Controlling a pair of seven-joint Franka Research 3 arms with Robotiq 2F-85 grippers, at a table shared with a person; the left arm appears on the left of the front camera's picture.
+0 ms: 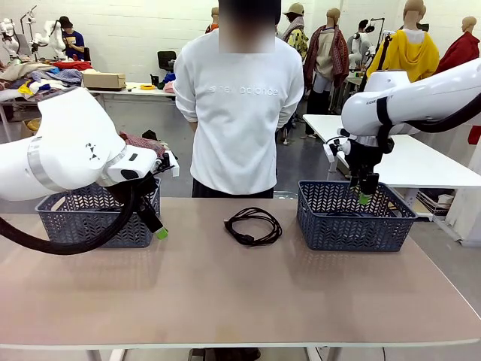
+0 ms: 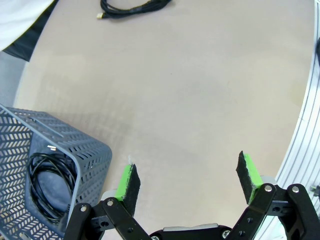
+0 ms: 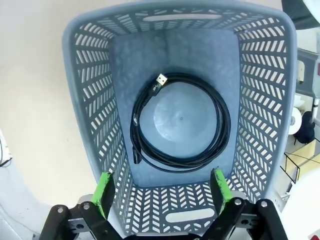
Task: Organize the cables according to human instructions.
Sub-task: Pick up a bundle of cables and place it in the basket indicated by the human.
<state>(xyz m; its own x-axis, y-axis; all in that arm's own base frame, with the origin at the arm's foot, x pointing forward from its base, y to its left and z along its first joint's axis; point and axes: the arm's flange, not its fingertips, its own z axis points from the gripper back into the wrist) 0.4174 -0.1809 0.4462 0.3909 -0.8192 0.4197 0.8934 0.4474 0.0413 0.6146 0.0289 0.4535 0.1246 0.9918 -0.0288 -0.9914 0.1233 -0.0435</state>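
Note:
One coiled black cable (image 1: 253, 226) lies on the table between the two baskets, in front of the person; the left wrist view catches it at the top edge (image 2: 134, 7). Another coiled cable (image 2: 46, 186) rests inside the left basket (image 1: 98, 217). A third coil (image 3: 180, 123), with a USB plug end, lies flat on the floor of the right basket (image 1: 353, 216). My left gripper (image 1: 154, 226) hovers open beside the left basket, above bare tabletop. My right gripper (image 1: 366, 194) hangs open over the right basket, straight above its coil, with nothing between its fingers.
The person (image 1: 239, 113) stands at the far side of the table with hands behind the back. A white table (image 1: 428, 162) stands behind the right basket. Bare tabletop (image 1: 240, 293) stretches across the front.

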